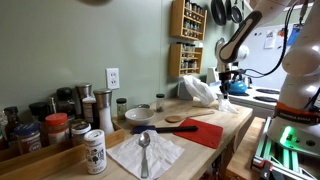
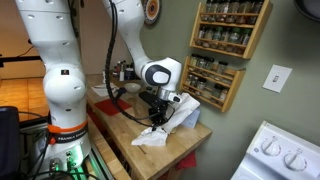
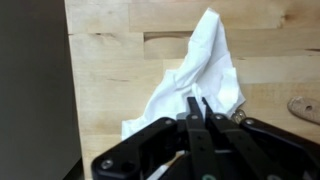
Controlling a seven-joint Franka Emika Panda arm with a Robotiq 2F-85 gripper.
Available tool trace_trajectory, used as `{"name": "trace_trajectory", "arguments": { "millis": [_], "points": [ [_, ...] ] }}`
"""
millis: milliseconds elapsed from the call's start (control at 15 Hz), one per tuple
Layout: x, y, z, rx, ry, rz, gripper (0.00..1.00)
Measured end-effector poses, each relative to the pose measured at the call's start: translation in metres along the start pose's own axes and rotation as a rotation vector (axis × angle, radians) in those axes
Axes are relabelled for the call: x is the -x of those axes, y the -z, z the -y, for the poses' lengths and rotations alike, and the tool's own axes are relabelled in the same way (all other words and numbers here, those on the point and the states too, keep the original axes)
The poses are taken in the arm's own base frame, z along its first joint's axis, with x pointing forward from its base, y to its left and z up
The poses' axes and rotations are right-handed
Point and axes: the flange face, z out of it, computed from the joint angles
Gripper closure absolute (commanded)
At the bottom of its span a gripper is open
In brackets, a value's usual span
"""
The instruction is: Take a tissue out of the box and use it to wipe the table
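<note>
Surface [image 3: 105, 60]: light butcher-block wood, planks jointed in long strips, with a thick square edge seen in an exterior view.

Arm [image 2: 60, 85]: white, built of rounded glossy segments, bent over the end of the surface.

Tissue [image 3: 195, 75]: thin white paper, crumpled into soft irregular folds. The lower part is spread on the wood near the edge, and the upper part is drawn up into a narrow peak.

Gripper [image 3: 197, 100]: black, with slim flat fingers pressed together. The tissue's peak is pinched between them.
</note>
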Motion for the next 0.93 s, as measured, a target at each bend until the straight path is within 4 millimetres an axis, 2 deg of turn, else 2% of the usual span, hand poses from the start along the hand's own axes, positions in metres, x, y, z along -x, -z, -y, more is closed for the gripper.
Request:
{"name": "trace_trajectory", "arguments": {
  "millis": [267, 533, 667, 933],
  "points": [
    [0.002, -0.014, -0.012, 0.009, -0.013, 0.023, 0.32],
    [0.005, -0.011, -0.031, 0.032, -0.021, 0.016, 0.02],
    [0.008, -0.007, -0.041, 0.046, -0.022, 0.008, 0.0],
    [0.009, -0.001, -0.046, 0.02, -0.035, -0.028, 0.0]
  ]
}}
